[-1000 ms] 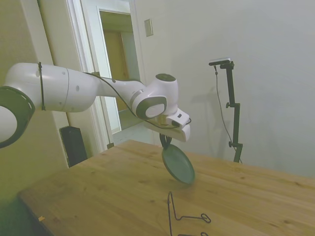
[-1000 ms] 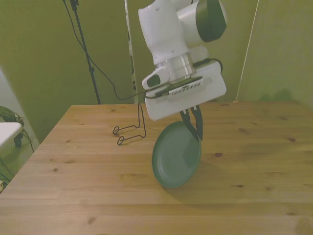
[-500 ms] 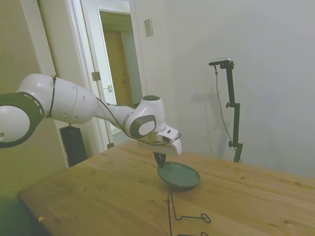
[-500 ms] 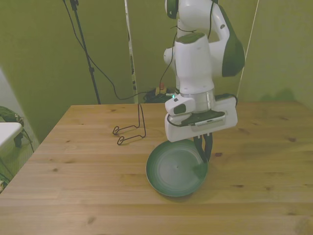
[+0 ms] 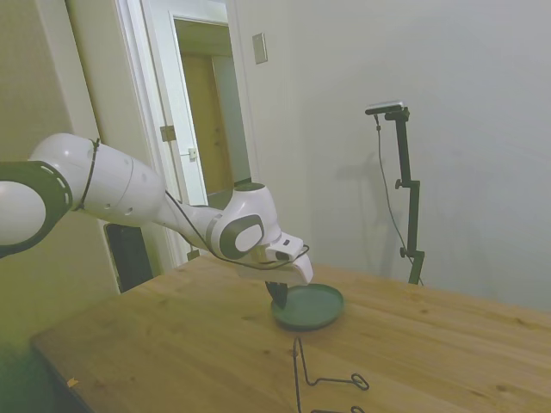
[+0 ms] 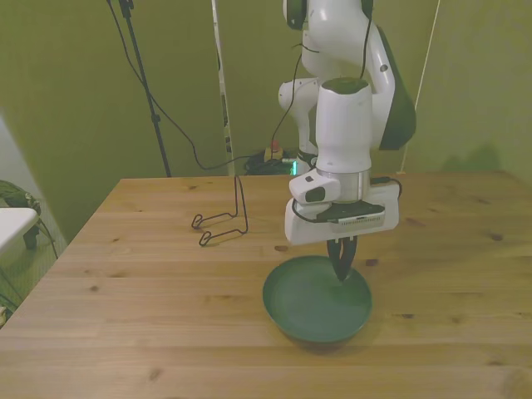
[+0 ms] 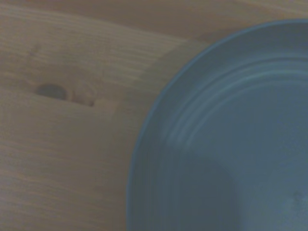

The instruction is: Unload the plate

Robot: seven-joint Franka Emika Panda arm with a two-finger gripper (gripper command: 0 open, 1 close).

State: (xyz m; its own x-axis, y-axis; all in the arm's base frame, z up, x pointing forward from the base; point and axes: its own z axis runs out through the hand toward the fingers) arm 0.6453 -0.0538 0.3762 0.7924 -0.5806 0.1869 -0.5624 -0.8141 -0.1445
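Where the table point(image 6: 150, 324) shows its middle: one plate point(image 6: 312, 303), flat, right side up, unmarked; gripper point(image 6: 342, 268) at its far rim, fingers close together, grip on rim uncertain; one wire rack point(image 6: 224, 220) well apart, toward the front view's left; no writing legible.

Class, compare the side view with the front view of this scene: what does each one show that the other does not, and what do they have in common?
Only the side view shows an open doorway behind the arm. Only the front view shows the round grey-green plate's whole inner face and a green light on the arm. Both show the plate lying flat on the wooden table, the end effector with its fingertips just inside the plate's rim, and the thin black wire rack standing apart, empty.
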